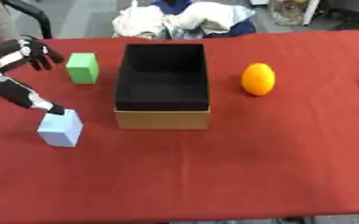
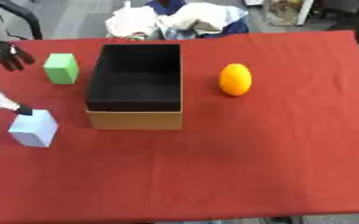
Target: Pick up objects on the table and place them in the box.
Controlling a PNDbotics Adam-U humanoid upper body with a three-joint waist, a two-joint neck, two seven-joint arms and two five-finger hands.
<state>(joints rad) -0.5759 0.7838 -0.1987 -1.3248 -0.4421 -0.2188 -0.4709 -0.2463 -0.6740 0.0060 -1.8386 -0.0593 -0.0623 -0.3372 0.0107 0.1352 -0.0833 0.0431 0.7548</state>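
Nearest the camera, the pale blue block [image 1: 61, 127] sits on the red worktop [image 1: 251, 162] at nine o'clock of the box [image 1: 163, 83], under the spread-fingered left robot hand [image 1: 18, 94], so fingers should be closed around opposite faces before lifting.

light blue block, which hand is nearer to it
Left. The left hand has a fingertip above the light blue block. The right hand shows only partly, at the right edge of the right eye view.

You see a red table [image 1: 290, 166], a box [image 1: 163, 118] black inside with tan walls, a green block [image 1: 83, 68], a pale blue block [image 1: 61, 128], and an orange fruit [image 1: 258, 79].
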